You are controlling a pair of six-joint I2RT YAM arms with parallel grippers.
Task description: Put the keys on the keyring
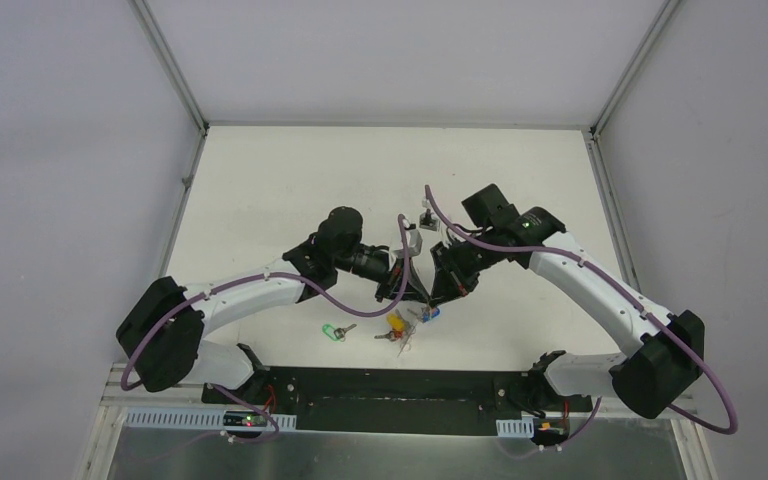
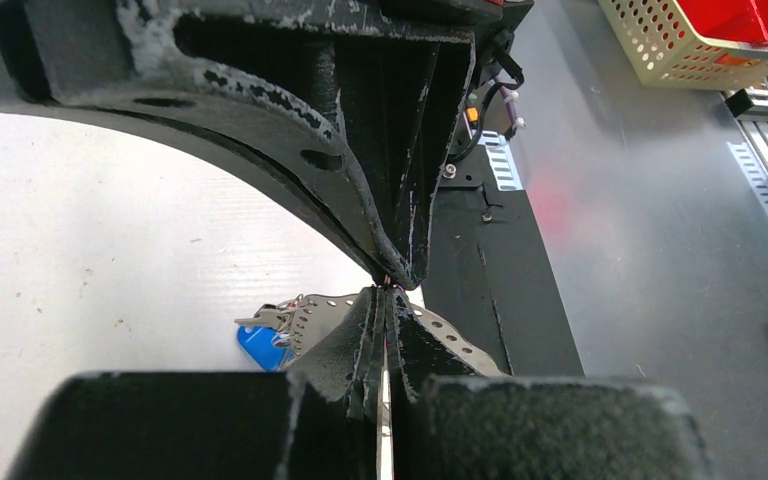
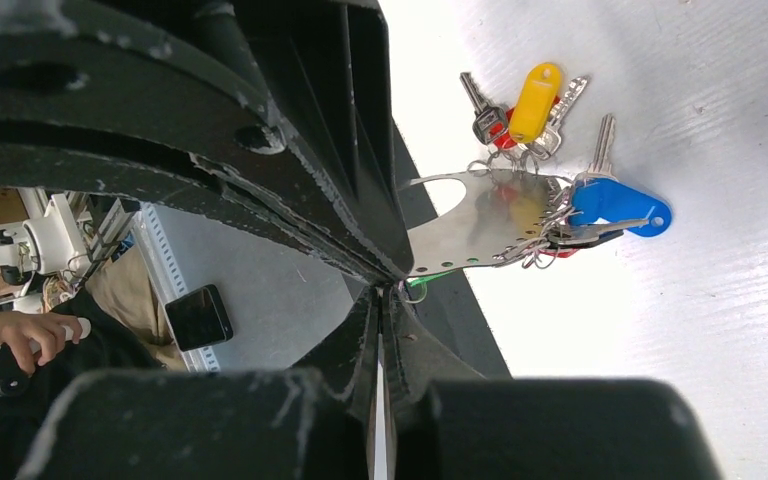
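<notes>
My left gripper [image 2: 390,287]: fingers pressed together, tips right at edge of keyring [image 2: 325,315], a perforated steel crescent; can't tell if anything is pinched. My right gripper [image 3: 390,288]: fingers also pressed together, tips beside crescent's narrow end and small wire ring [image 3: 415,292]; pinch unclear to me. In top view I see both tips nearly meeting over key cluster. Blue-tag key [image 3: 620,207] hangs above white table [image 3: 720,330] from crescent's holed edge, among small rings. Yellow-tag key [image 3: 537,88] just beyond. Green-tag key [image 1: 335,331] alone on table, left of cluster, apart from keyring.
</notes>
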